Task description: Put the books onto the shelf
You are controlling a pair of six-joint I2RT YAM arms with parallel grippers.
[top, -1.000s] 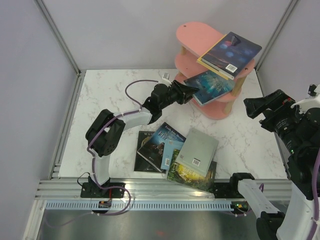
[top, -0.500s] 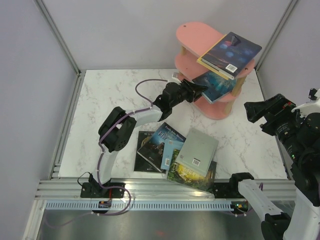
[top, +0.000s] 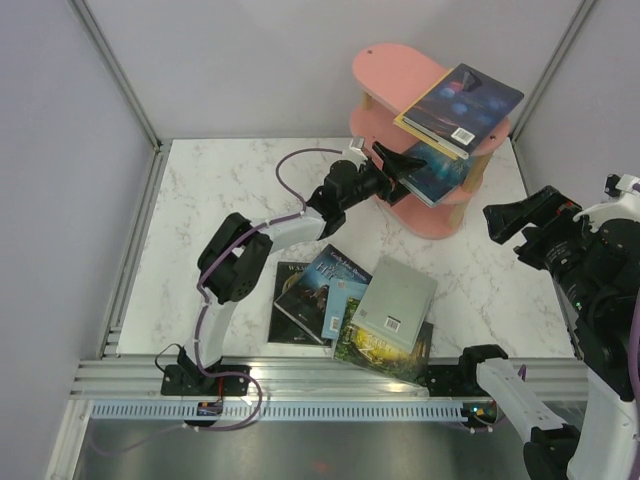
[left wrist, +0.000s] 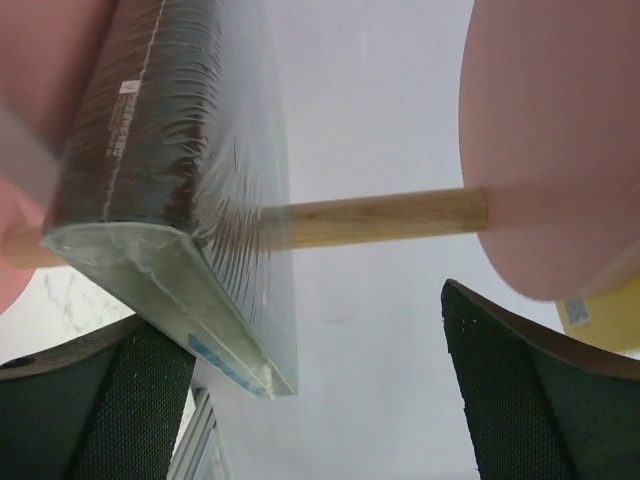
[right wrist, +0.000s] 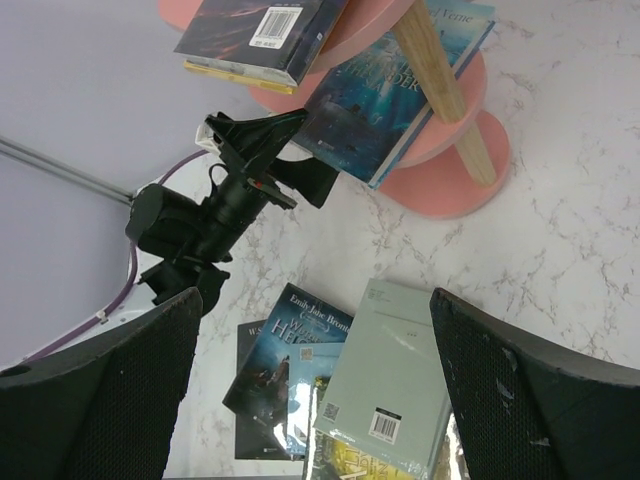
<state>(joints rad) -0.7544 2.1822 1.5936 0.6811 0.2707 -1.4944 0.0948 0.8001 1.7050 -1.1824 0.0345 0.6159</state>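
A: What is the room like, and the surface?

B: Plain grey walls (top: 250,70) close in a white marbled table (top: 200,200), with an aluminium frame rail (top: 300,385) along its near edge.

A: And the biggest thing on it?

B: The pink shelf (top: 390,70), at the far right corner. A dark purple-blue book (top: 465,100) lies on its top board, hanging over the right end, and a yellow book (top: 405,122) peeps out from under it. A teal book (top: 440,170) lies on the middle board and juts over the front edge.

A: The arms?

B: The left arm (top: 270,230) stretches across the table to the shelf. The left gripper (top: 405,175) stands spread wide at the teal book's near corner – not clamped on it. The right gripper (top: 515,225) hangs to the right of the shelf, also spread wide, with nothing in it.

A: Anything loose?

B: A pile near the front – a black book (top: 290,300) lowest on the left, a blue book (top: 335,285) over it, and a grey book (top: 395,300) on a green-yellow landscape book (top: 385,355).

A: What crowds the gripper?

B: A wooden post (left wrist: 380,215) crosses just behind the teal book between the boards. A purple cable (top: 290,170) loops above the arm.
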